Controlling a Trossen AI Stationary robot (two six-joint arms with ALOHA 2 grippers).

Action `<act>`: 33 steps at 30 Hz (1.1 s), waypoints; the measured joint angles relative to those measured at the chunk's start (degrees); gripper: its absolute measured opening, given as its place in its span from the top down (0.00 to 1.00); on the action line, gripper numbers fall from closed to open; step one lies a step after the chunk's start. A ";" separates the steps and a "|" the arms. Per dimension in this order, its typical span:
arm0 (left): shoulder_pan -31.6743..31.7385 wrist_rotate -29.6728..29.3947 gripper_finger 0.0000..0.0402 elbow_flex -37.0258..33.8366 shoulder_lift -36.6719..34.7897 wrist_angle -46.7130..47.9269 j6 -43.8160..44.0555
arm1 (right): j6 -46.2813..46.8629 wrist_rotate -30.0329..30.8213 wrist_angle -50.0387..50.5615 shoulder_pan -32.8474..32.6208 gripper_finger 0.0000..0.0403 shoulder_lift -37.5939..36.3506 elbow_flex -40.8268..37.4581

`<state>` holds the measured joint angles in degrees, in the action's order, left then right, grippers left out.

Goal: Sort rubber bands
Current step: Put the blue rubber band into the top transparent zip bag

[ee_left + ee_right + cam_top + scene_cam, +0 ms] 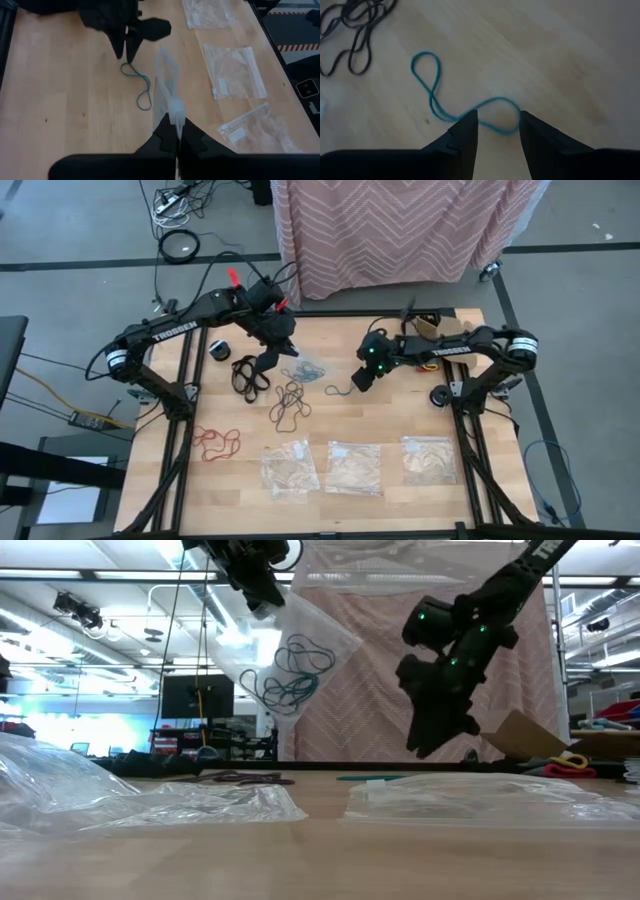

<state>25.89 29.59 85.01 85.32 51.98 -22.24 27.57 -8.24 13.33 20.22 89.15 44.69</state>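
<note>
My left fingers [176, 131] pinch a clear bag [290, 665] holding teal bands aloft. My right fingers [496, 131], part open, straddle one stray teal band [436, 95] on the bench [400, 390]. Black [250, 373], brown [289, 405] and red [216, 442] clusters remain unbagged, I judge

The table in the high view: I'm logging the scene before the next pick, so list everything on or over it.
Clear plastic bag with teal rubber bands inside: one, held above the table.
Loose teal rubber band: one, on the wood, between the right fingers.
Black rubber bands: one cluster, far left.
Dark brown rubber bands: one cluster, centre.
Red rubber bands: one cluster, near left.
Flat clear plastic bags: three, near edge.
Wooden table: one, light.
Left gripper: shut on the bag.
Right gripper: around the loose band.
</note>
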 joint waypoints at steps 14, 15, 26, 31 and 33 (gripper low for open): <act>0.00 -1.83 1.00 0.02 0.02 -0.28 0.68 | 6.69 4.16 -1.88 -2.92 0.93 8.24 0.33; 0.00 -1.99 1.00 0.02 0.02 -0.30 0.68 | 6.54 4.22 -2.10 -2.96 0.96 7.50 0.27; 0.00 -2.17 1.00 0.02 0.09 -2.14 0.87 | 8.12 1.54 -0.08 -2.63 1.00 -10.63 1.95; 0.00 -2.65 1.00 0.04 0.28 -2.41 0.62 | 3.33 4.02 7.16 -2.62 1.00 -17.35 5.81; 0.01 -2.74 1.00 0.04 0.28 -2.39 0.56 | -0.93 5.20 10.39 -2.48 1.00 -17.29 5.94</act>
<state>25.90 26.85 85.06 85.60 49.59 -21.68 26.65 -3.05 23.73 17.74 71.86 50.63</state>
